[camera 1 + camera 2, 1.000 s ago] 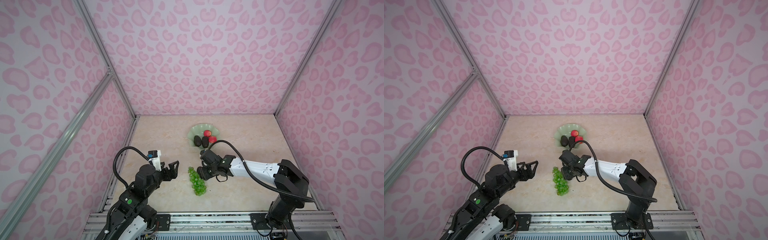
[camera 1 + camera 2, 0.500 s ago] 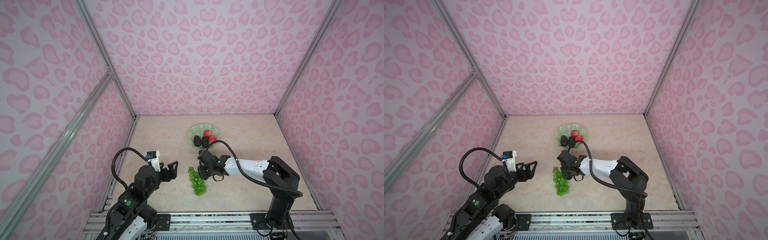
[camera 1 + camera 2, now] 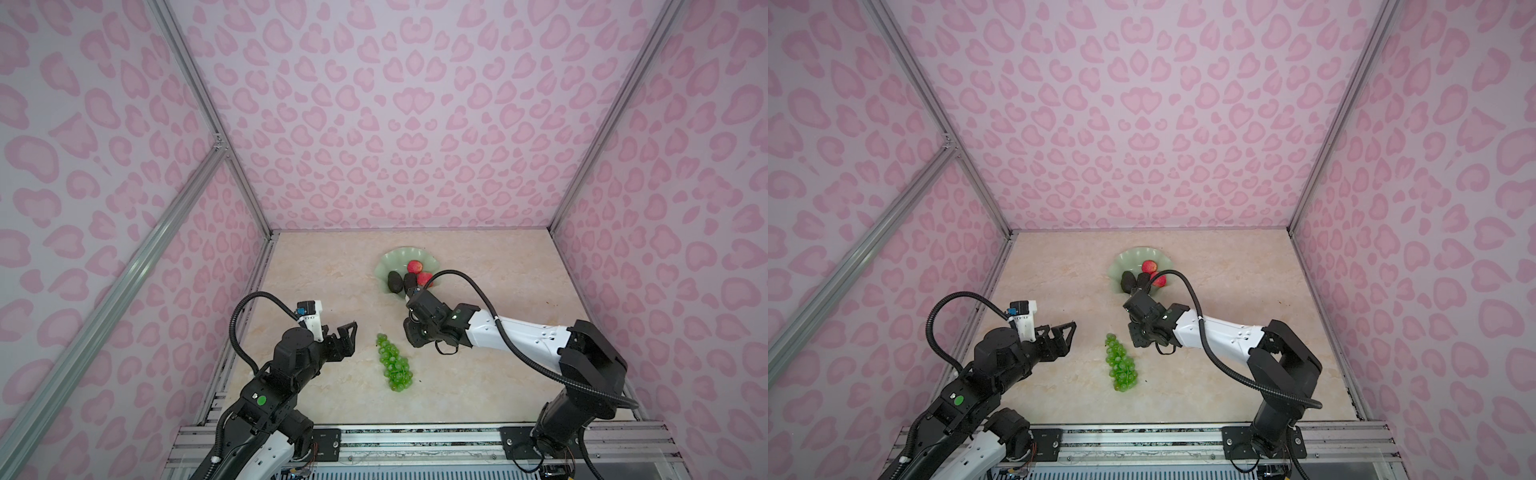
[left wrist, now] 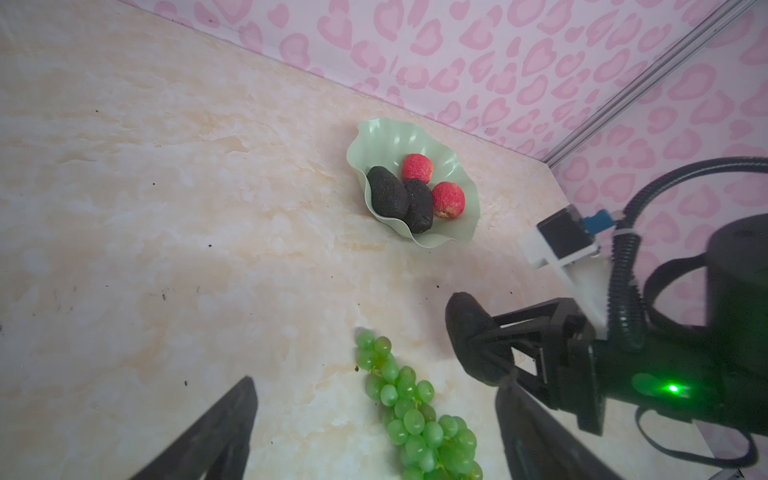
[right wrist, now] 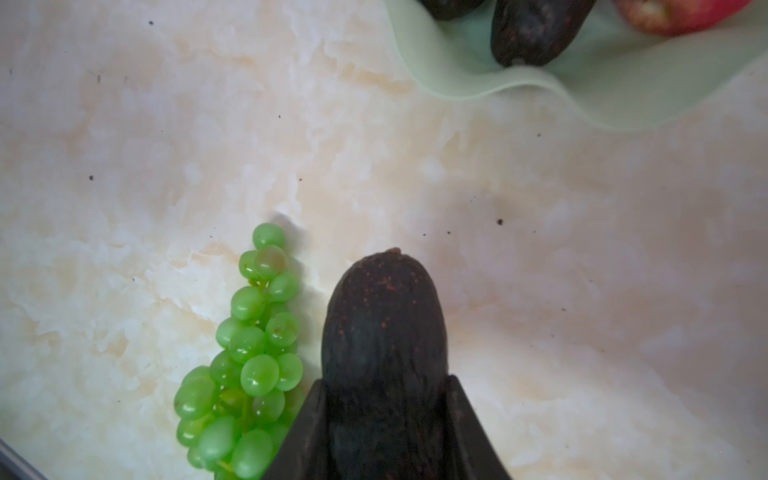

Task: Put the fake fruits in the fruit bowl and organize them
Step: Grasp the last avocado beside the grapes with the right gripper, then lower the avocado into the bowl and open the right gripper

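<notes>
Since one second ago, the right gripper (image 5: 385,380) has drawn its jaws in, and they now press both flanks of the third avocado (image 5: 382,316). The grip looks made, though whether the fruit has left the marble-patterned tabletop (image 3: 324,270) cannot be told. The avocado's long axis runs in line with the fingers, and its stem end projects forward, free of them. The fruit bowl (image 4: 384,139) lies near, farther from the robot's base than the gripper in both top views. Its scalloped rim is the first thing ahead of the stem end, slightly to one side. The coming move is therefore judged to be a short lift and forward carry over that rim, and the right arm is clearly the nearer one. The bowl already holds two avocados (image 4: 388,193) (image 4: 419,205) lying side by side and touching, with two red apples (image 4: 417,168) (image 4: 448,200) next to them. Its far edge is bare. The grape bunch (image 5: 249,353) lies on the tabletop just beside the held avocado, between the two arms. Its long axis is roughly parallel to the avocado's, and contact with the near finger cannot be ruled out. The left gripper (image 4: 376,382) hangs with its jaws spread wide and empty, the grapes before it.
</notes>
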Controlling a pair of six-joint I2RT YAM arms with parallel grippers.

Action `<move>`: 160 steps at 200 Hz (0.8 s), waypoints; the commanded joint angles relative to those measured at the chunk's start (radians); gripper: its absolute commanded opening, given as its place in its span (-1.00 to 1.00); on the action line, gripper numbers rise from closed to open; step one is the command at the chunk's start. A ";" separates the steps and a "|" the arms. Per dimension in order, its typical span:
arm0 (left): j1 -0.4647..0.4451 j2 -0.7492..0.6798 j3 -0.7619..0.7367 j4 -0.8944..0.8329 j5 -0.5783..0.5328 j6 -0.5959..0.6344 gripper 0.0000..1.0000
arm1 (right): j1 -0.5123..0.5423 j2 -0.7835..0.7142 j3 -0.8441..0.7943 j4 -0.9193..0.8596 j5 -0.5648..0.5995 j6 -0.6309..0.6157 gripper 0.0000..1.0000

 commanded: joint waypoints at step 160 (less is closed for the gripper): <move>0.001 -0.055 0.000 0.004 -0.021 -0.020 0.81 | -0.281 0.471 0.824 -0.076 -0.051 -0.318 -0.60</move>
